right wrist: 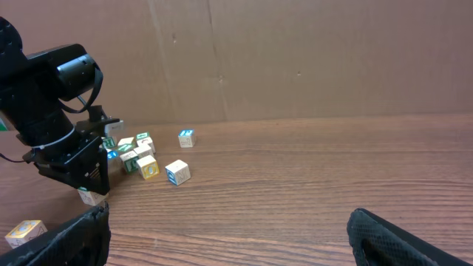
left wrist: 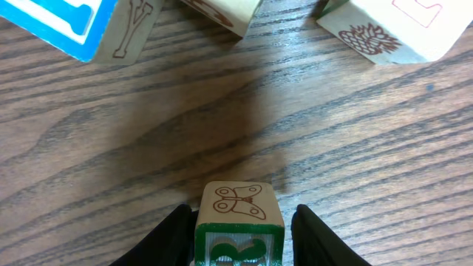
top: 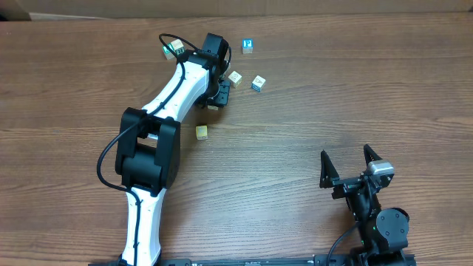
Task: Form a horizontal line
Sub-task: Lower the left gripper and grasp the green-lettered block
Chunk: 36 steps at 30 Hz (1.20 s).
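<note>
- My left gripper [left wrist: 244, 213] is down at the table [top: 332, 96] with a butterfly cube [left wrist: 239, 201] between its fingers. The cube has a butterfly drawn on its top face and a green letter on the face toward the wrist camera.
- The jaws stand narrow about it. The finger [left wrist: 176, 238] on the left of the wrist view looks to be against the cube's side, while a sliver of wood grain shows between the cube and the other finger [left wrist: 316, 240]. I cannot tell whether the cube is truly gripped or only bracketed.
- From overhead, that gripper sits at the end of the left arm [top: 174, 92], which reaches diagonally toward the far side of the table.
- The cubes do not form a horizontal line — they lie scattered.
- The teal-lettered cube [top: 247, 45] lies alone, farthest from me.
- The upper pale yellow cube [top: 235, 77] and the blue-marked cube [top: 258, 83] lie near each other without touching, just right of the left wrist.
- The lower pale yellow cube [top: 202, 131] lies by itself nearer to me, just beside the arm's white link.
- A green-marked cube [top: 174, 49] lies at the far edge, left of the wrist.
- My right gripper [top: 347, 168] sits at the near right, well apart from every cube, with its fingers spread wide.
</note>
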### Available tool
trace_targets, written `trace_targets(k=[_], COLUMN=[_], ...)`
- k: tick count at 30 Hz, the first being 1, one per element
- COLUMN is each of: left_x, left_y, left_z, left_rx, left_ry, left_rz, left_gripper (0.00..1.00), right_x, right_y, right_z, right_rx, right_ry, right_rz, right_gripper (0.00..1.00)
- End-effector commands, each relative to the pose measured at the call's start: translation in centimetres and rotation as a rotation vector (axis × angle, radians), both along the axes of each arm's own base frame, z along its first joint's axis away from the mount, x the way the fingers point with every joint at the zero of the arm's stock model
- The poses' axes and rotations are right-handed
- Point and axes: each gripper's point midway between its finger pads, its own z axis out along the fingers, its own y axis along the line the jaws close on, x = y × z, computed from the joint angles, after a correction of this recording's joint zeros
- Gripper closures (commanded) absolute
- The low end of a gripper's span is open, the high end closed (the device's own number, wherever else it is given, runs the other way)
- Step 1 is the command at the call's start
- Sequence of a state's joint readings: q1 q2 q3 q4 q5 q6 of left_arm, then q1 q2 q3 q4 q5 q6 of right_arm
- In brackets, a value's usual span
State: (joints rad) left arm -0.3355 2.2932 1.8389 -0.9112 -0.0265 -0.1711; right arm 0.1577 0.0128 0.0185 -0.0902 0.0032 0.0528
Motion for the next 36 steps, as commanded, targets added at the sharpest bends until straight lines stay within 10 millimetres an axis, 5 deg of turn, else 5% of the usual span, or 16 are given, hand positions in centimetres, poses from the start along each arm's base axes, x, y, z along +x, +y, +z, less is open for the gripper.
trace_targets(k=[1, 36], left_x=[-0.07, 0.73], left_y=[0.50, 0.49], left_z=[-0.59, 0.38], left_rx=[0.032, 0.032], left_ry=[-0.001, -0.042], left_rz=[0.061, 0.067], left_gripper=[0.61, 0.61], right_x=[0.00, 0.00], right_y=[0.02, 0.02], right_z=[-0.15, -0.15], right_rx=[0.008, 0.008], right_ry=[-0.004, -0.004], right_rz=[0.002, 0.002], right_gripper=[0.00, 0.00])
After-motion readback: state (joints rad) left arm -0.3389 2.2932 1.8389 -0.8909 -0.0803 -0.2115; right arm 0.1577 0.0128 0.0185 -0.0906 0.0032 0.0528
